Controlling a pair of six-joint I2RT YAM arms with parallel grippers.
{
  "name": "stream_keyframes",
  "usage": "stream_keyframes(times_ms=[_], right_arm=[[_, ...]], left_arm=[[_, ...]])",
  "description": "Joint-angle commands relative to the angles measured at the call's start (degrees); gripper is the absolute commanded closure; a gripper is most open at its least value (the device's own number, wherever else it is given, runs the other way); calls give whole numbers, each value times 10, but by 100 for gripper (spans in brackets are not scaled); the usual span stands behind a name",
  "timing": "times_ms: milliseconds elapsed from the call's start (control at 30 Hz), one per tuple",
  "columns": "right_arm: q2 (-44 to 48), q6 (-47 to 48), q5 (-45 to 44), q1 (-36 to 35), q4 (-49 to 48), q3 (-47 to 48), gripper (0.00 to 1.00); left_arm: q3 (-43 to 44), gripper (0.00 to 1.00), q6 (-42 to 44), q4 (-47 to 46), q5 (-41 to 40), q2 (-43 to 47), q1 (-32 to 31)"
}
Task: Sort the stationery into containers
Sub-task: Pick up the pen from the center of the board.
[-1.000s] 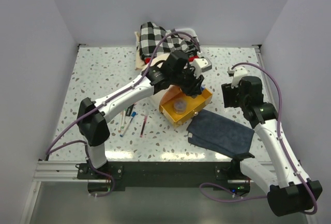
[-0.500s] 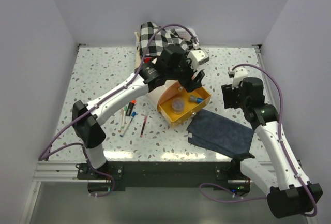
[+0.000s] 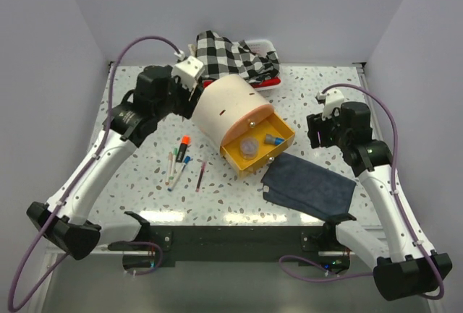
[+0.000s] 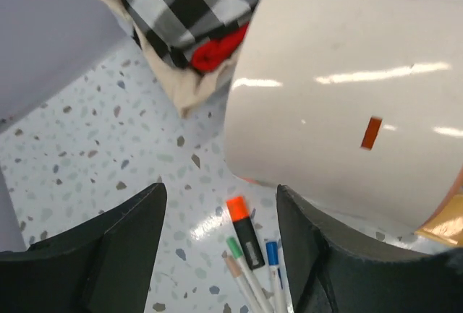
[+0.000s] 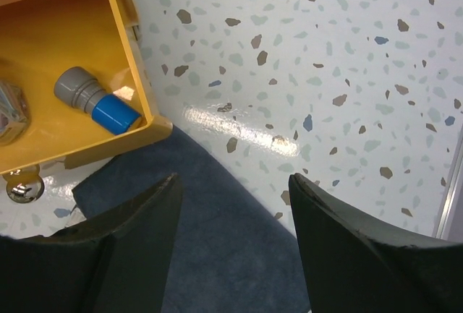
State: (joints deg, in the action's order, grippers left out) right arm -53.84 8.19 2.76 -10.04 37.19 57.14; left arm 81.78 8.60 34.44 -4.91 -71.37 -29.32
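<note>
Left fingers (image 4: 119, 251) are spread wide with nothing between them. They hang over the counter (image 3: 137, 176), just beside the left flank of the cream drum cabinet (image 3: 231, 107).

Under them is a bunch of loose pens: orange-capped marker (image 4: 244, 223), green-capped pen (image 4: 242, 259) and blue-capped pen (image 4: 273, 266). They lie close together and roughly parallel, near the cabinet but not touching it. The dark red pencil (image 3: 201, 176) lies alone a little to the right of the bunch. All of these sit on the counter, unsorted.

The bottom yellow drawer (image 5: 126, 60) is pulled out toward the right front. Inside are the blue-capped tube (image 5: 98, 100) and the small clear round pot (image 3: 249, 147), so those two look done. The silver knob (image 5: 22, 190) shows at the drawer front, right by the edge of the dark blue cloth (image 3: 311, 186); I cannot tell if they touch.

Right fingers (image 5: 354, 248) are also wide open and empty, hovering over the cloth edge and bare counter just right of the drawer corner.

Step in hand: probably the gap between items, with the pens next. The left arm is the nearer one.

Next move calls for dropping the left fingers over one pen, turning them square across the thin barrel and pinching low against the counter. Then it carries the pen to a drawer. The pens look long against the open drawer, so one may have to go in cornerwise. Which drawer suits them I cannot tell.
</note>
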Motion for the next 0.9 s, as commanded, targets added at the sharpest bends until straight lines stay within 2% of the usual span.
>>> stream_keyframes(times_ms=[0, 167, 533, 867], right_arm=[[0, -3, 12, 3, 3, 11, 35], [-6, -5, 14, 2, 4, 18, 35], [-12, -3, 14, 3, 13, 19, 34], [-1, -3, 5, 2, 18, 8, 34]], left_arm=[[-111, 32, 34, 76, 18, -10, 50], [-158, 29, 22, 64, 35, -37, 105], [-165, 30, 22, 23, 64, -175, 116], [-174, 34, 4, -13, 67, -239, 123]])
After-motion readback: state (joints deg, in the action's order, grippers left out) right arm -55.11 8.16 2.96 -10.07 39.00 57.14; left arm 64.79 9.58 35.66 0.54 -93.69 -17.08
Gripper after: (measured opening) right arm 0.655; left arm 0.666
